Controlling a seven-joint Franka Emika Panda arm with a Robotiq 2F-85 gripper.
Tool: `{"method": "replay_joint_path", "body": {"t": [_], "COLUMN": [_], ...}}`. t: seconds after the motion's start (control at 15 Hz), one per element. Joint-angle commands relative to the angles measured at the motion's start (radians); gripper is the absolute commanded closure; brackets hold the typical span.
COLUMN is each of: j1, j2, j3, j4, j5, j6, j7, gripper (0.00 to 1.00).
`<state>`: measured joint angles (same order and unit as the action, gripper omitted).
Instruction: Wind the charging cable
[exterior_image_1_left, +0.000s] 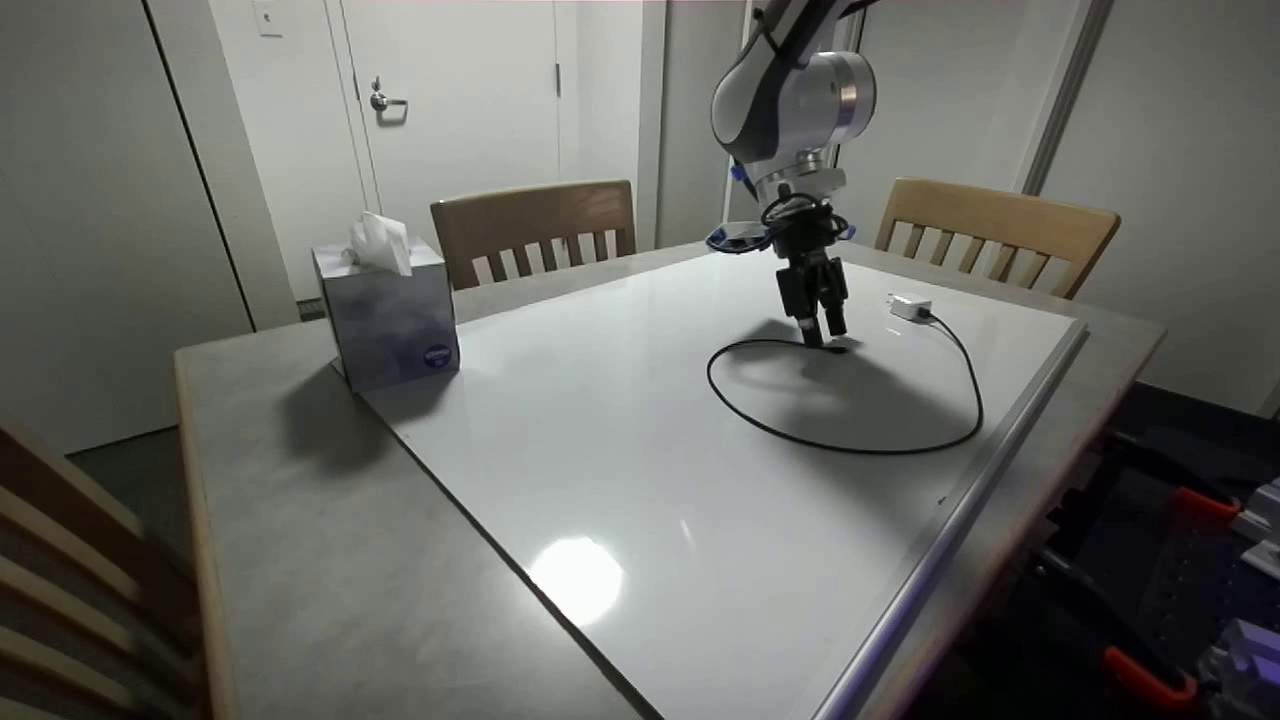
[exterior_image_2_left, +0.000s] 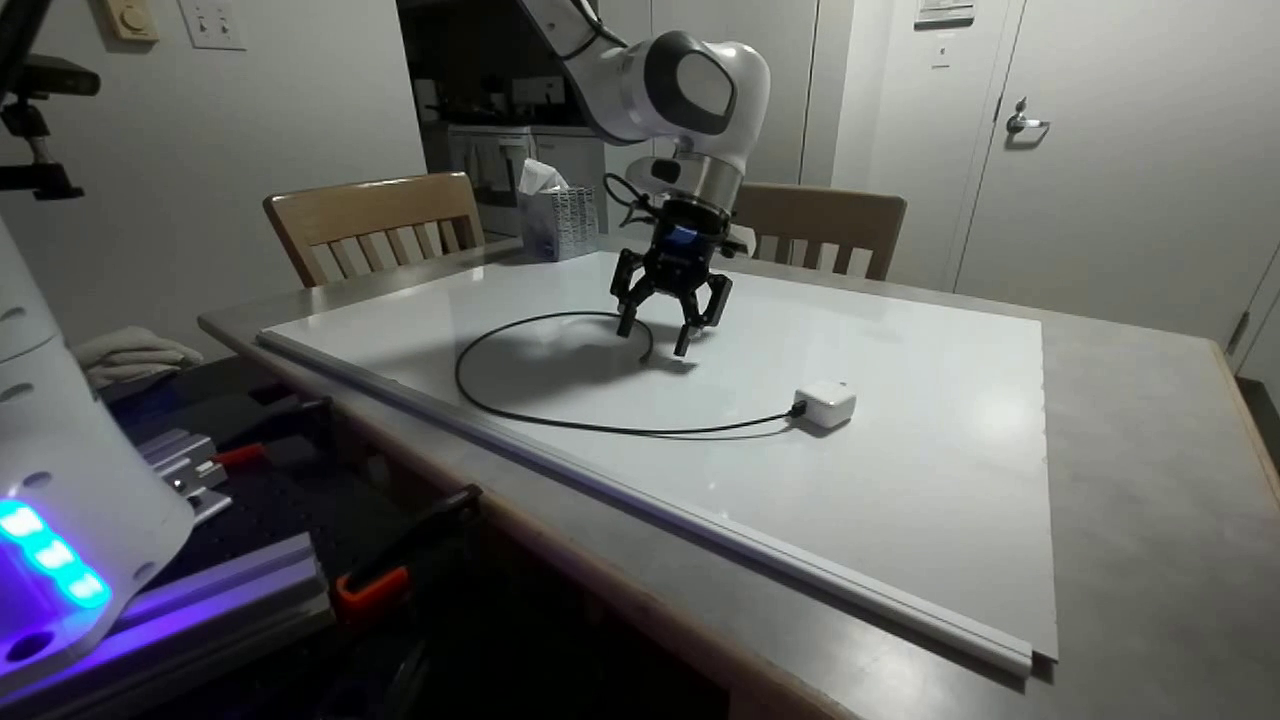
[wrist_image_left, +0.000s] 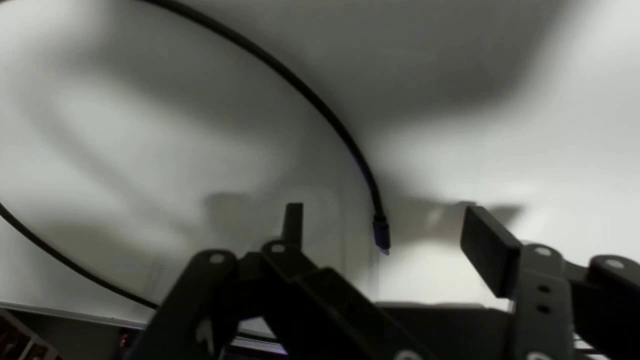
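The black charging cable (exterior_image_1_left: 878, 452) lies in one wide open loop on the white board in both exterior views (exterior_image_2_left: 640, 431). Its white plug block (exterior_image_1_left: 909, 306) sits on the board at one end and also shows in an exterior view (exterior_image_2_left: 826, 403). The block is out of the wrist view. My gripper (exterior_image_1_left: 822, 333) points down just above the board at the cable's free end, also in an exterior view (exterior_image_2_left: 655, 338). In the wrist view the gripper (wrist_image_left: 382, 212) is open and empty. The cable (wrist_image_left: 350, 142) ends in a small connector (wrist_image_left: 381, 234) between the spread fingers, touching neither.
The white board (exterior_image_1_left: 600, 420) covers much of the grey table (exterior_image_1_left: 330, 500). A raised metal rail (exterior_image_1_left: 955, 525) runs along one board edge. A tissue box (exterior_image_1_left: 392, 325) stands at a board corner. Wooden chairs (exterior_image_1_left: 540, 220) stand around the table. Orange-handled clamps (exterior_image_2_left: 372, 592) are by the robot base.
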<state>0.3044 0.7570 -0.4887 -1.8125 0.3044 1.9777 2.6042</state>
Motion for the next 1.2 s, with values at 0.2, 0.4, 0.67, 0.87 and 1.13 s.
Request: {"method": "replay_joint_path", "body": {"t": [0.2, 0.4, 0.67, 0.87, 1.13], "j1": [0.037, 0.107, 0.075, 0.184, 0.345], "j2": [-0.147, -0.197, -0.139, -0.071, -0.047], "j3": [-0.051, -0.124, -0.102, -0.236, -0.441], "j4": [-0.156, -0.215, -0.148, -0.159, -0.258], "j5": [-0.036, -0.072, -0.049, 0.059, 0.242], "j6": [0.017, 0.017, 0.000, 0.069, 0.217], "j7": [-0.006, -0.004, -0.003, 0.000, 0.001], "gripper": [0.00, 0.00, 0.00, 0.00, 0.00]}}
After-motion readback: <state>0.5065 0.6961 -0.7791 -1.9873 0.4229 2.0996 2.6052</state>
